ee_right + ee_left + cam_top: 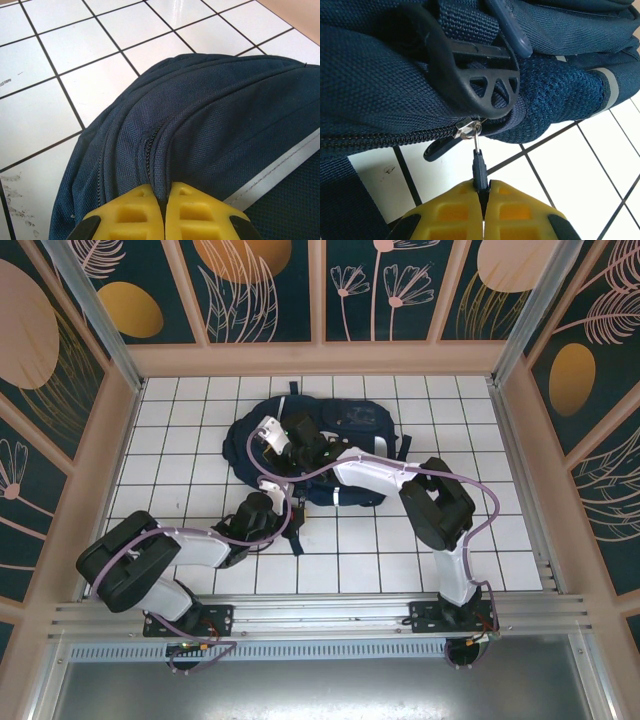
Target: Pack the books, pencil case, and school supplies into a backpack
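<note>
Worktop (470, 540): white tiles with dark grout, walled in by patterned panels. The backpack (365, 425), navy, lies flat on the tiles toward the far middle, and both arms reach in over its near-left part. The right arm comes across from the right, with the right end effector (272, 437) on the bag's left portion. The left arm comes from the near left, with the left end effector (283, 517) at the bag's near edge, where a dark strap (297, 532) trails onto the tiles. In the right wrist view, the right end effector (164, 200) has its yellow fingers (200, 215) pressed together, apparently nipping a ridge of navy fabric where the zip line (149, 150) runs in between them; a white stripe (280, 167) crosses the cloth just beside it. In the left wrist view, the left end effector (483, 200) is clamped tight on the thin black zip pull (479, 167), which stands straight up from the fingertips to the silver slider (468, 129). The zip teeth (385, 140) left of the slider are meshed. A black plastic buckle (480, 85) sits on the fabric just above the slider.
</note>
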Robot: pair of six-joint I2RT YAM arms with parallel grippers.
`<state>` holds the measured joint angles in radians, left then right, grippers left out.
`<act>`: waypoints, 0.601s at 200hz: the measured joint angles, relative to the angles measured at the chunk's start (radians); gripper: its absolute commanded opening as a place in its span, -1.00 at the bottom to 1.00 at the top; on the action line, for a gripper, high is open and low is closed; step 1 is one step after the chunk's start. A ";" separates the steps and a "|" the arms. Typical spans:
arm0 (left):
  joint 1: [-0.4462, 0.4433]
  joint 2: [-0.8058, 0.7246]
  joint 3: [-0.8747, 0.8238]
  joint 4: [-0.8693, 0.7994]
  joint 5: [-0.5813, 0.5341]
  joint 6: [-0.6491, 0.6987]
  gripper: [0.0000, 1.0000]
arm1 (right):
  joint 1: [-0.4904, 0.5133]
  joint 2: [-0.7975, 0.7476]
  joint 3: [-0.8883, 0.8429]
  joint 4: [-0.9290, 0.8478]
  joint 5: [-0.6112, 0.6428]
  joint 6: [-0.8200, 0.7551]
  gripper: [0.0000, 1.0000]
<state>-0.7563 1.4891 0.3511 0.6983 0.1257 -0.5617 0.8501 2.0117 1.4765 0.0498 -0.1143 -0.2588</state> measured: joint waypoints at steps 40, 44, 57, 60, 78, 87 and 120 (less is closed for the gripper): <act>-0.005 -0.026 -0.006 -0.024 -0.032 0.000 -0.87 | -0.002 0.000 0.000 0.015 0.000 0.007 -1.00; -0.005 -0.029 -0.007 -0.025 -0.034 0.001 -0.80 | -0.002 0.000 0.000 0.017 0.000 0.008 -1.00; -0.005 -0.033 -0.007 -0.027 -0.035 0.006 -0.41 | -0.003 0.000 0.000 0.021 0.000 0.011 -1.00; -0.006 -0.033 -0.007 -0.027 -0.030 0.007 -0.33 | -0.003 0.000 0.000 0.022 0.000 0.012 -1.00; -0.024 -0.048 -0.007 -0.039 -0.004 0.019 0.00 | -0.003 0.001 0.000 0.037 0.001 0.015 -1.00; -0.032 -0.072 -0.008 -0.059 0.005 0.018 0.09 | -0.005 0.002 0.000 0.043 0.001 0.018 -1.00; -0.035 -0.277 -0.050 -0.132 0.025 0.023 0.20 | -0.005 0.001 -0.012 0.059 0.000 0.031 -1.00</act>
<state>-0.7914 1.2118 0.3012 0.5663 0.1509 -0.5392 0.8448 2.0129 1.4643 0.1089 -0.1139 -0.2283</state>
